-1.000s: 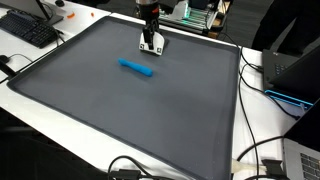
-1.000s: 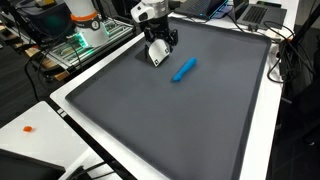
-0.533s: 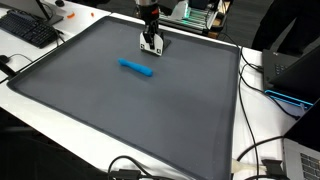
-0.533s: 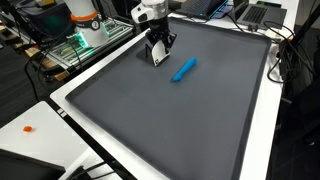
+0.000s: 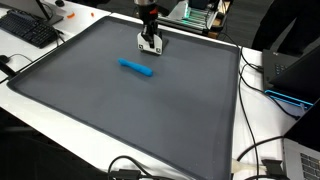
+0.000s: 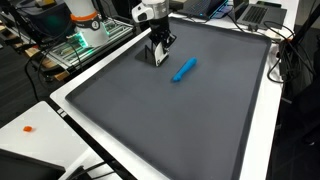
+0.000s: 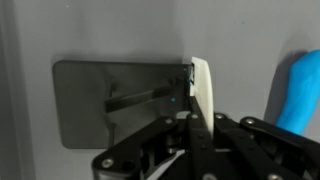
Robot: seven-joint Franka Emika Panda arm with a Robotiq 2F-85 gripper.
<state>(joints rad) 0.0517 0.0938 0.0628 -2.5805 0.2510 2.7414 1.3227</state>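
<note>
The gripper (image 5: 150,43) (image 6: 158,57) is standing low over the dark grey mat (image 5: 150,125) near the upper edge of the frame in both exterior views. In the wrist view, its fingers (image 7: 201,92) are nearly closed, with the edge of a thin dark plate between them. The tips are not touching the mat.

The blue marker (image 5: 137,68) is lying flat on the mat, near the gripper but apart from it, just below it in an exterior view. It is appearing at the right edge of the wrist view (image 7: 302,92). Nothing is standing between the two.

- **Surroundings:** A keyboard (image 5: 30,28) is sitting at the upper left, off the mat. Black cables (image 5: 262,150) are running along the right side. A small orange piece (image 6: 29,128) is resting on the white table (image 6: 75,108) at the lower left.
- **Edges:** The white table rim is framing the mat on all visible sides.
- **Surfaces:** The mat is looking matte and smooth. The marker is a slim, rounded cylinder. The dark rectangular plate (image 7: 100,100) is showing between the fingers in the wrist view.
</note>
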